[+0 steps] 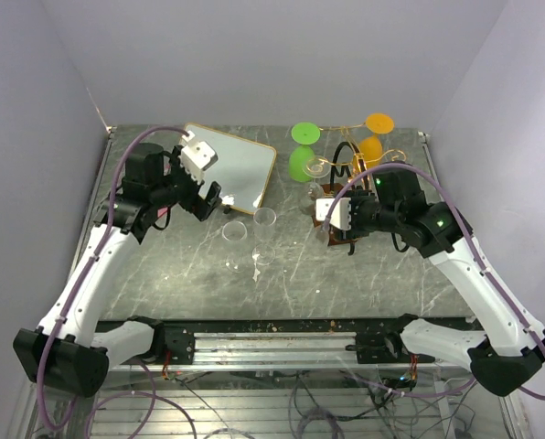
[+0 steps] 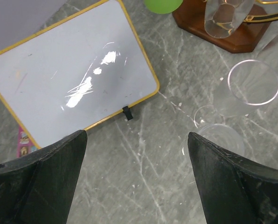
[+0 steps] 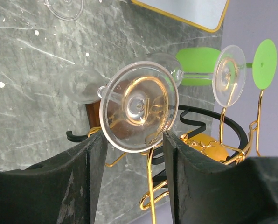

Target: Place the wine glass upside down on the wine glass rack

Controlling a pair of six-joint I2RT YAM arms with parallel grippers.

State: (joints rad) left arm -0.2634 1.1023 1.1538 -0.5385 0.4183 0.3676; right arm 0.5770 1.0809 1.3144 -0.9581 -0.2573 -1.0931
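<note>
The wine glass rack (image 1: 350,166) is gold wire on a brown base, at the back right. In the right wrist view a clear wine glass (image 3: 139,106) hangs foot towards the camera, bowl down. A gold curl of the rack (image 3: 150,186) shows through its foot. My right gripper (image 3: 135,135) has both fingertips against the rim of that foot, one on each side. In the top view the right gripper (image 1: 327,216) sits at the rack's near side. My left gripper (image 2: 137,135) is wide open and empty over bare table, by the whiteboard in the top view (image 1: 213,197).
A gold-framed whiteboard (image 1: 236,169) lies at the back left. Loose clear glasses (image 1: 265,218) (image 2: 253,81) are on the table between the arms. A green glass (image 1: 302,151), an orange glass (image 1: 373,137) and another clear glass (image 3: 228,74) hang on the rack.
</note>
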